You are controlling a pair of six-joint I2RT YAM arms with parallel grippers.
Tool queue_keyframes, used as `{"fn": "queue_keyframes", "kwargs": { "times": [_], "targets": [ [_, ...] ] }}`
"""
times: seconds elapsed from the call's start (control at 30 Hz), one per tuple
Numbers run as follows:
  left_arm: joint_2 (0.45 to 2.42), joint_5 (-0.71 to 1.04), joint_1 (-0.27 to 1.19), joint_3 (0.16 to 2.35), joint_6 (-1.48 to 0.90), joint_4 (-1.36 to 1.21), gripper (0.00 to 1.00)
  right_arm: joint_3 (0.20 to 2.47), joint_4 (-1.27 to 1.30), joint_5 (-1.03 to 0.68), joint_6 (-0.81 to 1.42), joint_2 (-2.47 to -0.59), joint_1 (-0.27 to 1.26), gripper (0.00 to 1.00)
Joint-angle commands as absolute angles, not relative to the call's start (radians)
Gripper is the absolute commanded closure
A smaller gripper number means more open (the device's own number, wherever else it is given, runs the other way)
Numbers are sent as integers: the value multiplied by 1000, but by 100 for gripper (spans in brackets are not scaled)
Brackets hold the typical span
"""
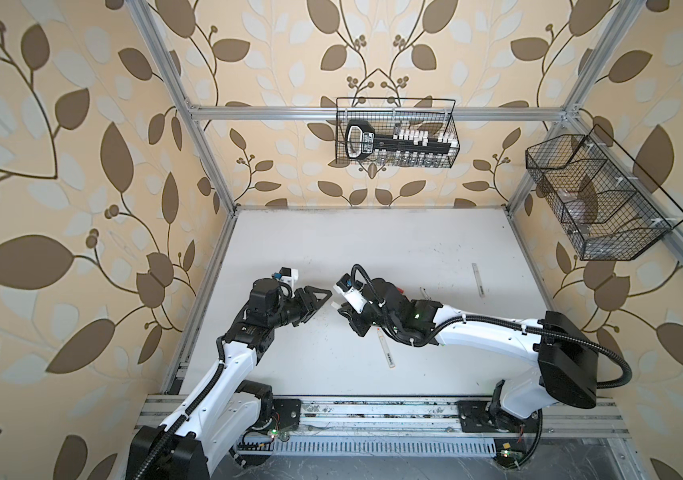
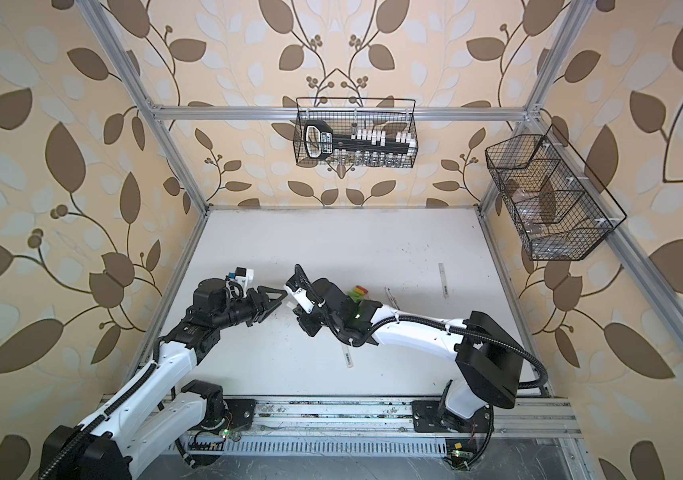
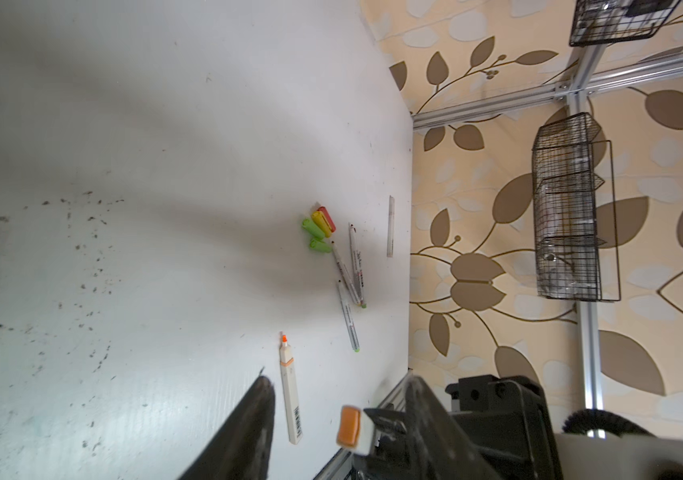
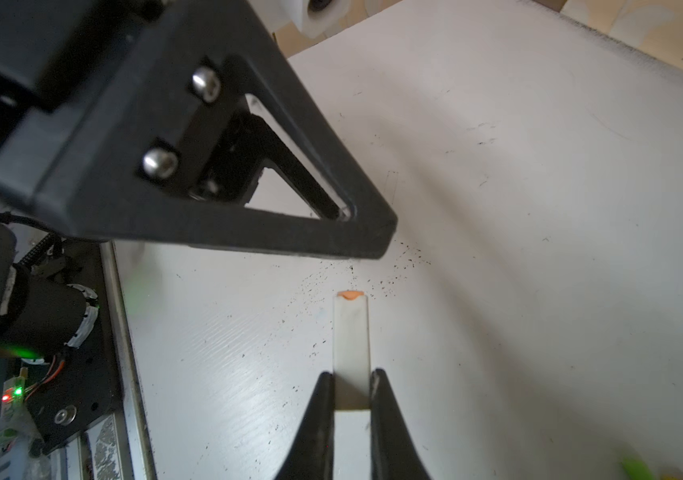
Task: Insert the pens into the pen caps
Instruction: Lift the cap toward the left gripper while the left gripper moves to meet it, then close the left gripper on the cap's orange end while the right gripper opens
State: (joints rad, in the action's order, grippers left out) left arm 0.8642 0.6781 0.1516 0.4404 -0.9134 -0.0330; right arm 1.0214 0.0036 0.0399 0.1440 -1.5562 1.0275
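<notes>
My right gripper [image 4: 351,374] is shut on a short pale grey pen cap [image 4: 351,332] with an orange end [image 3: 348,426], held above the white table [image 1: 331,241]. The left gripper [image 3: 337,379] is open; its jaws stand apart on either side of that orange end, not touching it. In both top views the two grippers meet tip to tip [image 1: 327,294] [image 2: 296,309]. One pale grey marker [image 3: 290,399] with an orange tip lies under the right arm. Another marker [image 3: 390,226] lies far right. Thin white pens [image 3: 352,266] lie beside lime, yellow and red caps [image 3: 319,226].
A wire basket [image 1: 396,133] holding a black tool hangs on the back rail. A second wire basket [image 1: 597,199] hangs on the right frame. Aluminium rails [image 1: 373,415] run along the table's front. Dark specks dot the table under the grippers.
</notes>
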Motion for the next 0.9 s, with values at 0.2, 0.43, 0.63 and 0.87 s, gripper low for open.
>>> {"fn": "queue_keyframes", "kwargs": {
  "times": [0.2, 0.43, 0.63, 0.87],
  "targets": [
    [859, 836, 114, 416, -992, -214, 58, 989, 87, 148, 204, -1509, 1055, 86],
    [875, 880, 112, 419, -1003, -243, 66, 1006, 112, 169, 203, -1526, 1065, 87],
    [884, 891, 112, 418, -1012, -266, 74, 1030, 106, 176, 192, -1546, 1075, 87],
    [889, 902, 112, 418, -1012, -271, 80, 1038, 107, 196, 193, -1562, 1083, 86]
  ]
}}
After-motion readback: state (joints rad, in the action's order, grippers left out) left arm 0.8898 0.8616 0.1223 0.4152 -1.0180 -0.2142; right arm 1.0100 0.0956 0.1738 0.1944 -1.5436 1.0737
